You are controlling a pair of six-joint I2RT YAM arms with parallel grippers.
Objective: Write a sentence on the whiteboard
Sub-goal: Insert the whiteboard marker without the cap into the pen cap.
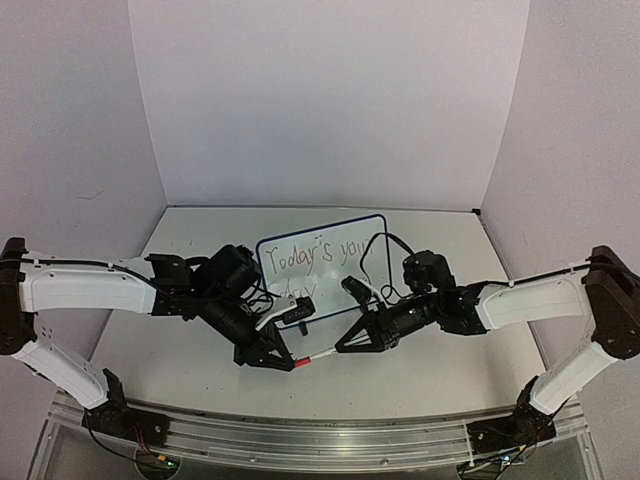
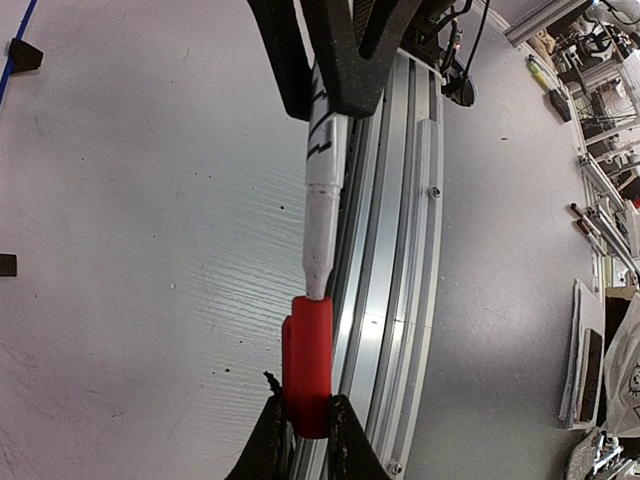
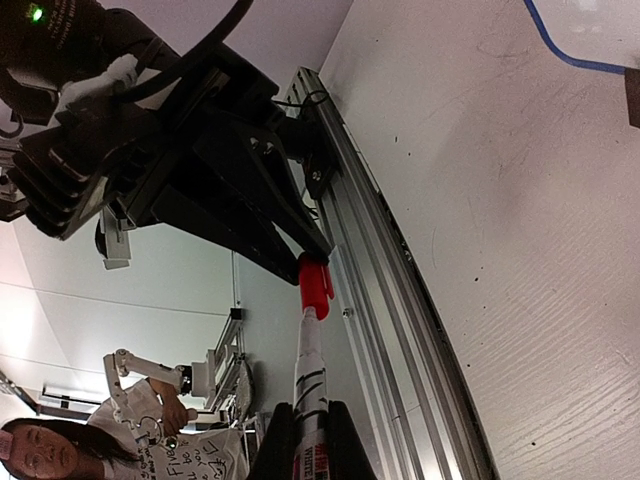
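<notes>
Two grips face each other: left gripper pinches the red cap, right gripper pinches the marker. Keep them in line and press straight home, I'd say. Beyond both jaws lies the whiteboard, its sentence partly hidden.

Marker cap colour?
Red. The cap shows best in the left wrist view, pinched by the left gripper.
</notes>
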